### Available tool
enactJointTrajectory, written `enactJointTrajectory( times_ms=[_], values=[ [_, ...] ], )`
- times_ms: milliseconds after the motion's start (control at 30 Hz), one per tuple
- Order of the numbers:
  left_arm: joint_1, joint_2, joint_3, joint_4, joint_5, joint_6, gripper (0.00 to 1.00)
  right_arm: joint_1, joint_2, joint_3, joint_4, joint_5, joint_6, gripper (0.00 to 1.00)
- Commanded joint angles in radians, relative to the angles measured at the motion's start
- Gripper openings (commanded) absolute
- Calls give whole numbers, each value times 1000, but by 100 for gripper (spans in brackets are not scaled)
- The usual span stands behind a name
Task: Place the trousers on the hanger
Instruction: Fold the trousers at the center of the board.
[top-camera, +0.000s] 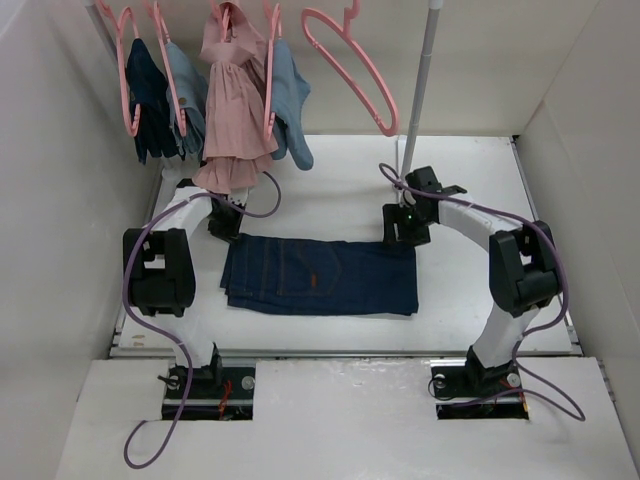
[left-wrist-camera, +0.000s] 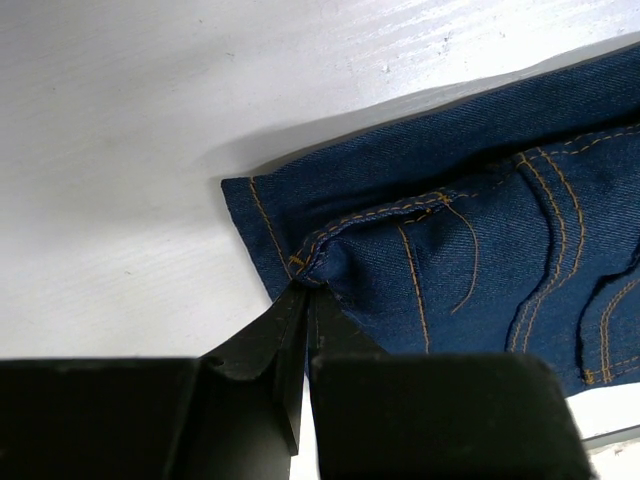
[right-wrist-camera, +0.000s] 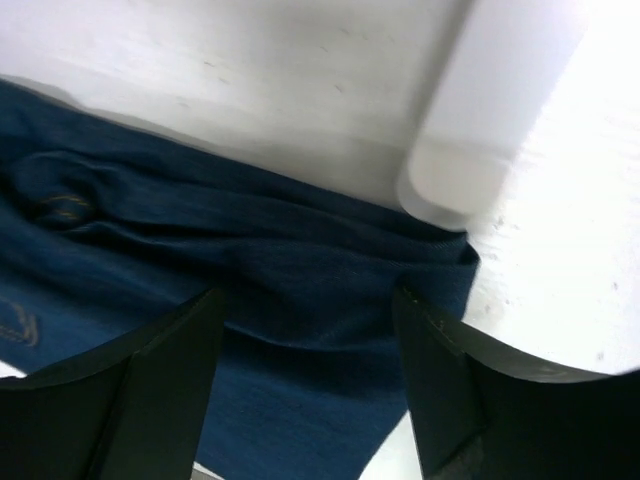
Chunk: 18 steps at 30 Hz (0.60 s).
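The trousers (top-camera: 320, 275), dark navy jeans with orange stitching, lie folded flat across the middle of the table. My left gripper (top-camera: 228, 232) is at their far left corner. In the left wrist view it (left-wrist-camera: 305, 285) is shut on the stitched waistband corner of the trousers (left-wrist-camera: 480, 230). My right gripper (top-camera: 405, 232) is at the far right corner. In the right wrist view it (right-wrist-camera: 308, 296) stands open, its fingers straddling a rumpled fold of the trousers (right-wrist-camera: 250, 260). The bare pink hanger (top-camera: 388, 128) hangs at the back right of the rail, apart from both grippers.
Behind the trousers, pink hangers carry a small dark navy garment (top-camera: 150, 95), light blue garments (top-camera: 290, 100) and a pink dress (top-camera: 232, 110). A grey upright pole (top-camera: 420, 70) stands just behind the right gripper. White walls close in both sides.
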Motion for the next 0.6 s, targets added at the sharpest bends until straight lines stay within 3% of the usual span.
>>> enactJointTrajectory(
  times_ms=[0,67,100,167,200,300,400,533,567],
  values=[
    [1,-54,2,-20,-27,18,0,-1,-23,-19,-17,69,-1,72],
    [1,-54,2,-30,-27,18,0,-1,-23,-19,-17,95,-1,65],
    [1,-63,2,-30,-27,18,0,-1,-14,-9,-27,106,-1,55],
    [1,-63,2,-30,-27,18,0,8,9,4,-41,120,-1,44],
    [1,-63,2,-30,-27,18,0,17,9,13,-41,120,-1,30],
    [1,-72,-7,-39,-27,27,0,27,32,4,-41,120,-1,0],
    [1,-92,-21,-39,-27,38,0,13,9,-10,3,120,23,0],
    [1,-118,-84,-48,-69,90,0,-106,-75,-61,72,132,130,0],
    [1,-133,-108,-48,-69,90,0,-136,-90,-80,84,110,149,11]
  ],
)
